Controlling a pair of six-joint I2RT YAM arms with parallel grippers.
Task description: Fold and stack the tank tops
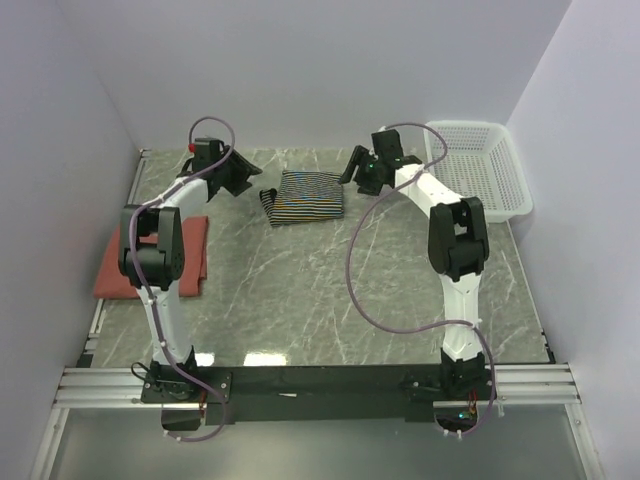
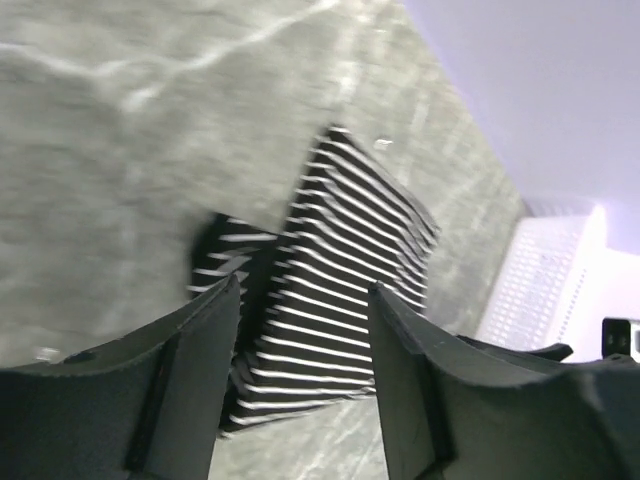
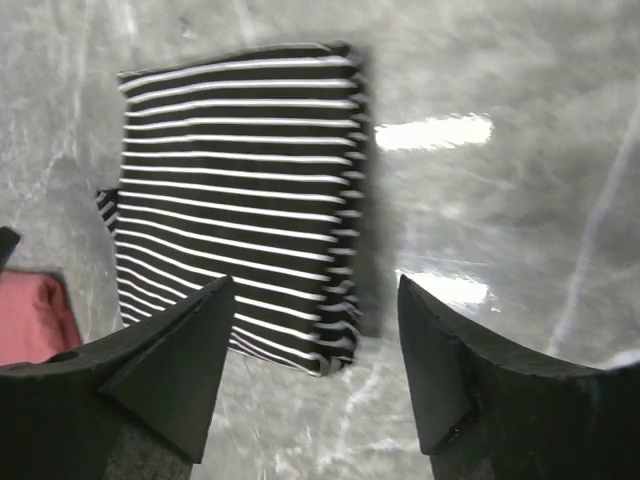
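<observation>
The black-and-white striped tank top [image 1: 305, 197] lies folded into a rectangle at the back middle of the table, with a bit of black trim sticking out at its left edge. My left gripper [image 1: 242, 175] hangs just left of it, open and empty. In the left wrist view the striped top [image 2: 340, 270] shows beyond the spread fingers of my left gripper [image 2: 305, 285]. My right gripper [image 1: 356, 166] hovers just right of it, open wide over bare table, with the striped top [image 3: 235, 180] ahead of its fingers [image 3: 315, 282]. A brick-red tank top [image 1: 150, 258] lies at the left edge, partly hidden by the left arm.
A white mesh basket [image 1: 475, 170] stands at the back right corner and also shows in the left wrist view [image 2: 540, 280]. The red top's edge [image 3: 30, 320] peeks in at the left of the right wrist view. Grey marble-patterned table [image 1: 330, 290]; walls close on three sides.
</observation>
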